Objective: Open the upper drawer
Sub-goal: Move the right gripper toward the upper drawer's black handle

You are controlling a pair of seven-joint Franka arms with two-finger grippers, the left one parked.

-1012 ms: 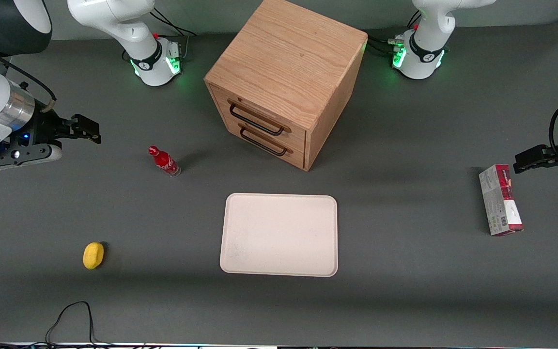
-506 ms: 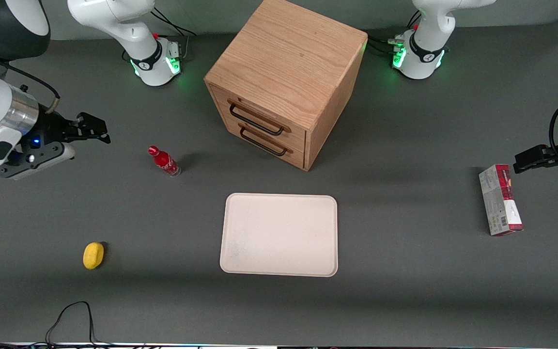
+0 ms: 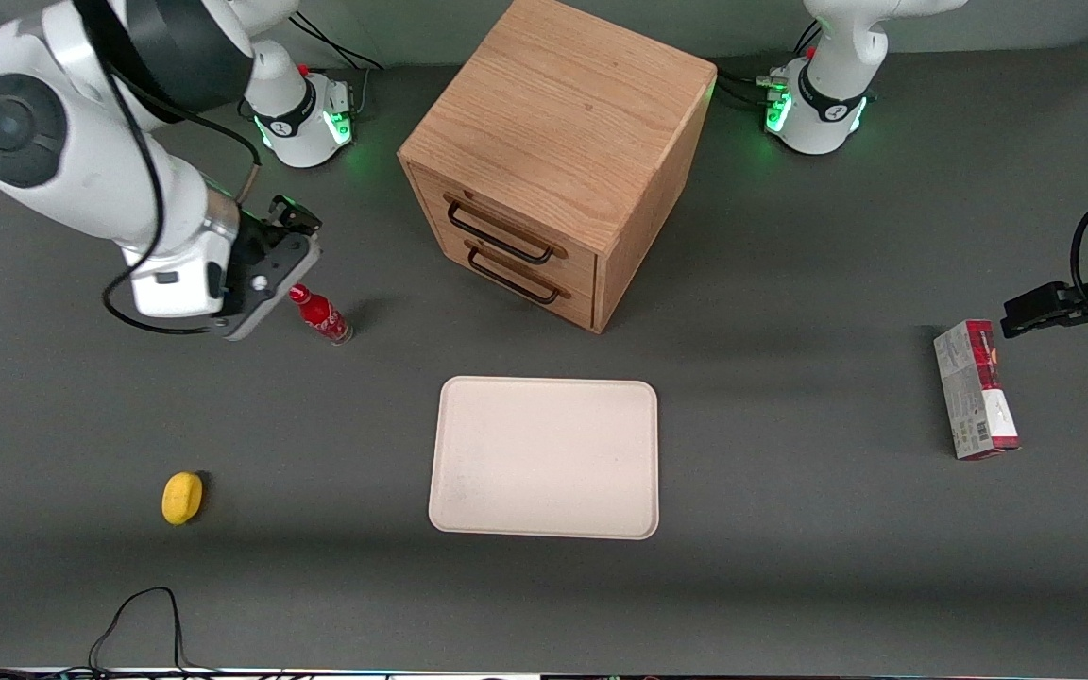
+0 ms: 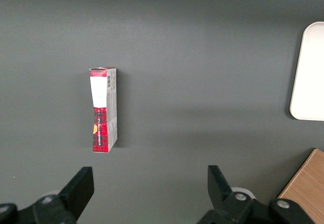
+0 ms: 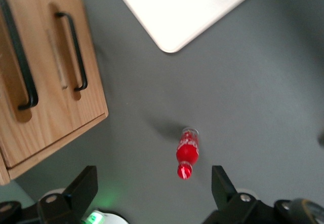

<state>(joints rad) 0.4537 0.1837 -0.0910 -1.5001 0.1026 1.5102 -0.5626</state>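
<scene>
We see a light oak-grain cabinet [image 3: 558, 123] with a matt black handle [image 3: 499, 238]. Bench [image 3: 790, 529] matt grey; bottle [image 3: 320, 314] glossy red plastic.

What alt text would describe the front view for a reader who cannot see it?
The right arm's gripper, fingers open, hangs above a small red bottle, short of the boxy light-oak cabinet, whose upper drawer is shut. Nearer the camera lie a cream rectangular tray and a yellow lemon.
</scene>
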